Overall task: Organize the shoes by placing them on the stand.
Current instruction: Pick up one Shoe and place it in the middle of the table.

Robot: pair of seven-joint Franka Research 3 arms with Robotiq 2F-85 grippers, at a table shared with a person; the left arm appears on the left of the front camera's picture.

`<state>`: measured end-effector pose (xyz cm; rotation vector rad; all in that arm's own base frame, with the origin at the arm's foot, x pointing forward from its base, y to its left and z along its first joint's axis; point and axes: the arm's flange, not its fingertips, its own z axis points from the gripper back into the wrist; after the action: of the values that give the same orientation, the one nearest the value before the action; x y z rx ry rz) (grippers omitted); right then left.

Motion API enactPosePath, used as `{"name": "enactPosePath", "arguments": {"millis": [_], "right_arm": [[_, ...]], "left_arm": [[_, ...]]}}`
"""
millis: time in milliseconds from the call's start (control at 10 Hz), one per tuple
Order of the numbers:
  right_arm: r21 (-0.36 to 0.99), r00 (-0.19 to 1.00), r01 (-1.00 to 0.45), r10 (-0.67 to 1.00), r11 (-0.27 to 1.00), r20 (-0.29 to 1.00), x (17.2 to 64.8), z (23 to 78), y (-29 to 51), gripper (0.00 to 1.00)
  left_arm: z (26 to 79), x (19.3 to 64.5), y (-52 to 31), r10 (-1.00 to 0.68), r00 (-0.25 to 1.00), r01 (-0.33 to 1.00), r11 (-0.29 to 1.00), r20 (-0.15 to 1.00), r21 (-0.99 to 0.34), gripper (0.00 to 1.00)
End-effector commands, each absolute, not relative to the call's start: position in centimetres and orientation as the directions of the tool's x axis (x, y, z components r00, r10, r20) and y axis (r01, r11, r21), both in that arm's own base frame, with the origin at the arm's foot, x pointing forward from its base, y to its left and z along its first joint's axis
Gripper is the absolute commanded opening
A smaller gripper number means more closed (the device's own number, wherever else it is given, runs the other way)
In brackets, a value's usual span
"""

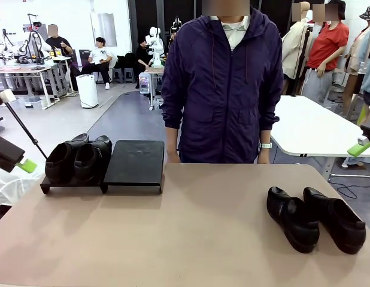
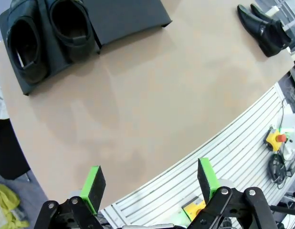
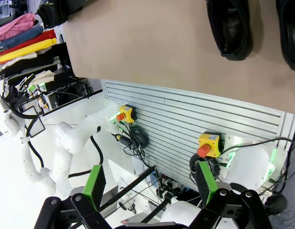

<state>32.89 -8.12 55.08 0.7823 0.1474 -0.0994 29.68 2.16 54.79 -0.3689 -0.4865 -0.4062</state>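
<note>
Half the shoes racked, half loose on the counter (image 1: 191, 239).
At the left, the left pincer (image 2: 150, 180) hangs empty with its fingers spread apart. One pair of shoes (image 1: 77, 160) sits on the stand's (image 1: 136, 161) left half. The other pair (image 1: 293, 218) lies on the counter at the right. The right pincer (image 3: 150, 183) is also spread wide and empty.

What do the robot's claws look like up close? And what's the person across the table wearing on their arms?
The left gripper and right gripper are alike: black jointed frames, each with two flat bright-green pads. The person's sleeves are dark purple; a pale watch is on one wrist.
</note>
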Motion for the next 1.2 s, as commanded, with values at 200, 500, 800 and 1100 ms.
{"name": "enactPosePath", "arguments": {"millis": [200,500,800,1100], "right_arm": [[0.512,0.986,0.159,-0.114,0.844,-0.118,34.5,55.0,-4.2,1.00],[0.150,0.982,0.111,-0.132,0.983,0.138,37.6,51.5,0.5,1.00],[0.155,0.990,0.021,-0.043,0.988,0.137,38.5,52.9,1.3,1.00],[0.097,0.985,-0.026,0.009,0.995,0.171,40.2,49.9,1.1,1.00]], "left_arm": [[54.7,29.4,2.2,-0.284,0.814,0.448,0.862,0.506,-0.236,1.00],[54.7,29.4,2.2,-0.284,0.814,0.448,0.862,0.506,-0.236,1.00],[54.7,29.4,2.2,-0.284,0.814,0.448,0.862,0.506,-0.236,1.00],[54.7,29.4,2.2,-0.284,0.814,0.448,0.862,0.506,-0.236,1.00]]}}
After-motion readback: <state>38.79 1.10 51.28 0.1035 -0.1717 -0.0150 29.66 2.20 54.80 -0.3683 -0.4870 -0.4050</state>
